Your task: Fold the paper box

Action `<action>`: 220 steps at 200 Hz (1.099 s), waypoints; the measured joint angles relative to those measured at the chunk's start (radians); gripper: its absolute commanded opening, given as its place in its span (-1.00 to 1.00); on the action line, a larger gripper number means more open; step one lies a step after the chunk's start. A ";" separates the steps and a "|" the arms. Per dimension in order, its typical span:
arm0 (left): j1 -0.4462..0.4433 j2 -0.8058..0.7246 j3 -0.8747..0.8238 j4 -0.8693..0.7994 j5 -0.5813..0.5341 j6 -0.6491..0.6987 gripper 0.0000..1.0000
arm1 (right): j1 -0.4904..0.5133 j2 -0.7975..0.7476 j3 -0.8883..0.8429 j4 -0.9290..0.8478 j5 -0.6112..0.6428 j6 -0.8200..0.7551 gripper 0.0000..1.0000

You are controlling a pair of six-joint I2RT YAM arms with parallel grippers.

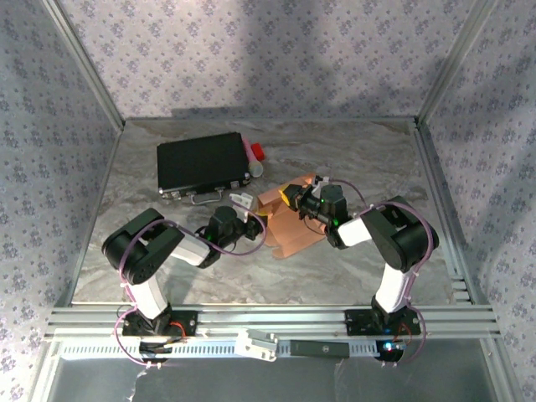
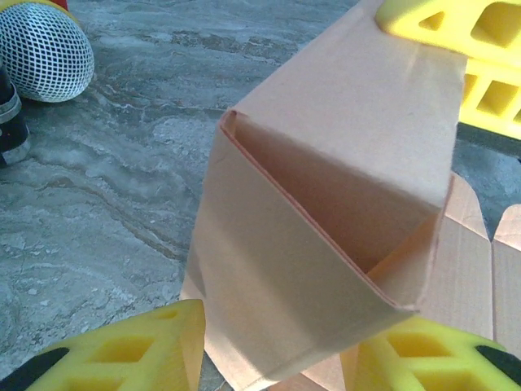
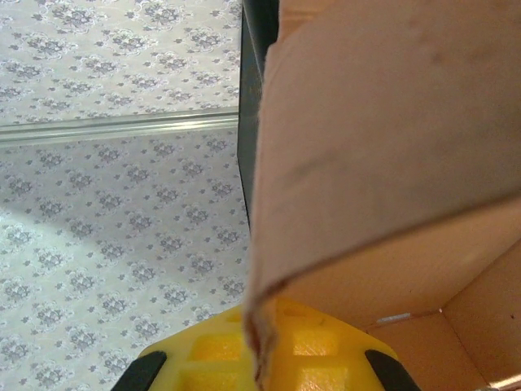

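Our right hand (image 3: pixel 262 346) is pinching a wall of the paper box (image 1: pixel 289 230), mid-frame on the desk (image 1: pixel 360 159), steadying it; our left hand (image 2: pixel 281 334) is straddling its corner, spread, likely for creasing.

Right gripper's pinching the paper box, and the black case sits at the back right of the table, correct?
Not quite: the black case sits at the back left of the table, as the top external view shows. The right gripper is pinching the paper box.
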 measured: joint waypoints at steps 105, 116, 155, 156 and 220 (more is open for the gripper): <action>-0.053 0.031 0.041 -0.002 -0.169 -0.027 -0.14 | 0.020 0.000 0.000 0.000 0.044 0.011 -1.00; -0.061 0.031 0.044 -0.009 -0.190 -0.027 -0.19 | 0.020 0.000 0.000 0.000 0.047 0.012 -1.00; -0.093 0.045 0.065 -0.023 -0.273 -0.033 -0.33 | 0.021 0.000 0.000 0.000 0.064 0.017 -1.00; -0.093 0.045 0.066 -0.023 -0.274 -0.033 -0.33 | 0.021 0.000 0.000 0.000 0.065 0.018 -1.00; -0.152 0.070 0.123 -0.087 -0.455 -0.058 -0.33 | 0.027 0.000 0.000 0.001 0.092 0.035 -1.00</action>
